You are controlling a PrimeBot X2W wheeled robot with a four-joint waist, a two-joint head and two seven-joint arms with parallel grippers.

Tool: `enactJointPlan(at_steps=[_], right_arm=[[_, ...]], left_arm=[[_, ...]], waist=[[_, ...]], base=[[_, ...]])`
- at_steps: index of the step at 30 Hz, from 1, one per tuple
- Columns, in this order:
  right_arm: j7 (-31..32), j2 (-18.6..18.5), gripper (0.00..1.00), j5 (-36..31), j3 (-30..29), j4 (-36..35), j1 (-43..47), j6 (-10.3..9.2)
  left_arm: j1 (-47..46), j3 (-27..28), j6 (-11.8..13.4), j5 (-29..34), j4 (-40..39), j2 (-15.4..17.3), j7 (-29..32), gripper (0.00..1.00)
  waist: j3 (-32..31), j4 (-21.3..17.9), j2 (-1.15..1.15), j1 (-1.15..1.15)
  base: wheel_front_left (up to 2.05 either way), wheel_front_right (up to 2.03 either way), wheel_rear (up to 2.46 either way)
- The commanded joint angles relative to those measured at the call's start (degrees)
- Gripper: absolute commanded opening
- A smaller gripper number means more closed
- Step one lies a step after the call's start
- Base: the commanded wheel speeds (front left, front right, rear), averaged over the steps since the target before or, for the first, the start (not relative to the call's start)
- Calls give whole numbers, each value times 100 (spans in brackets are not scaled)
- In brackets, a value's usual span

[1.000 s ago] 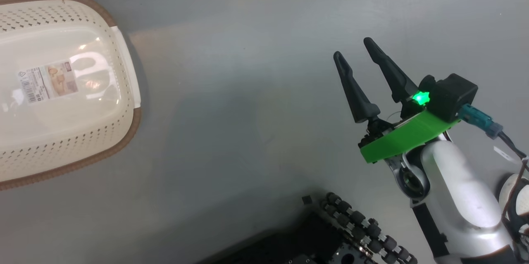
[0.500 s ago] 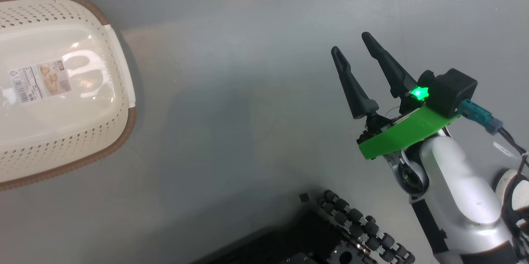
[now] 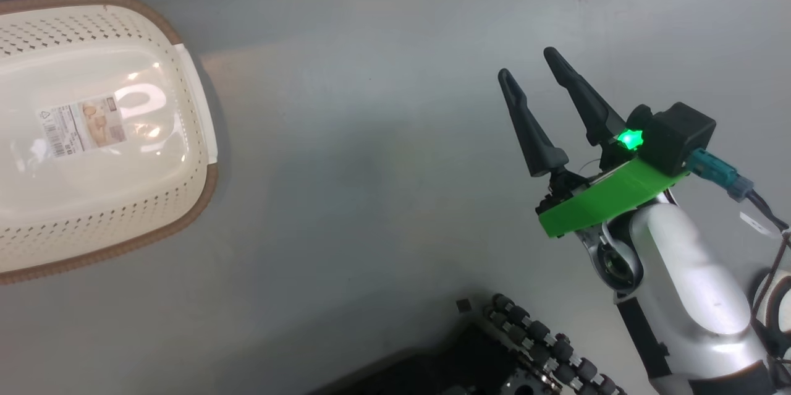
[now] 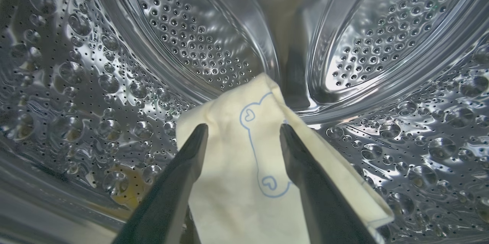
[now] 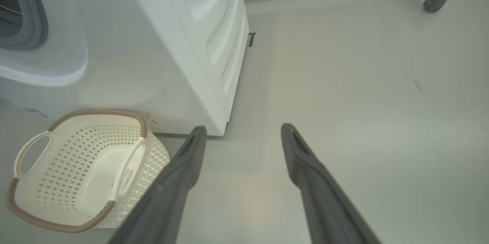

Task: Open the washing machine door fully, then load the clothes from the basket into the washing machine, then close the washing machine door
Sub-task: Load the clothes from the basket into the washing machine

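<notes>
Drift of the whole head view, a little left and then back right over the last second, is a minor change. It reads as camera motion, since the basket (image 3: 93,222) and floor (image 3: 383,154) shift together. The right gripper (image 3: 526,63) keeps its place at the right of that frame, fingers spread wide, holding nothing. The basket, at the upper left, is bare inside but for its label (image 3: 83,129), so loading looks all but done.

In the left wrist view the left gripper (image 4: 243,127) is deep in the drum (image 4: 183,37), fingers parted. The cloth (image 4: 237,167) lies between and behind them at lower centre, seemingly let go. What is left is probably to withdraw and shut the machine (image 5: 160,45). Count: one basket, one cloth, two grippers, one machine.
</notes>
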Motion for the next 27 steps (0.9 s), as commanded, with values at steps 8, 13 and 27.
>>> enactJointPlan(at_steps=[8,13,27], right_arm=[[-38,-16,100,-134,-85,-99,151,-16],[-38,-16,100,-210,-177,-70,183,-16],[-38,-16,100,-530,-521,61,576,-16]], left_arm=[[464,-208,-38,-314,-144,65,-304,100],[1058,-468,-40,-722,-425,36,-397,100],[3014,-834,-41,-1787,-1417,37,-755,100]], waist=[[-332,140,0,0],[-638,243,0,0],[-1750,636,0,0]], base=[[0,0,0],[0,0,0],[0,0,0]])
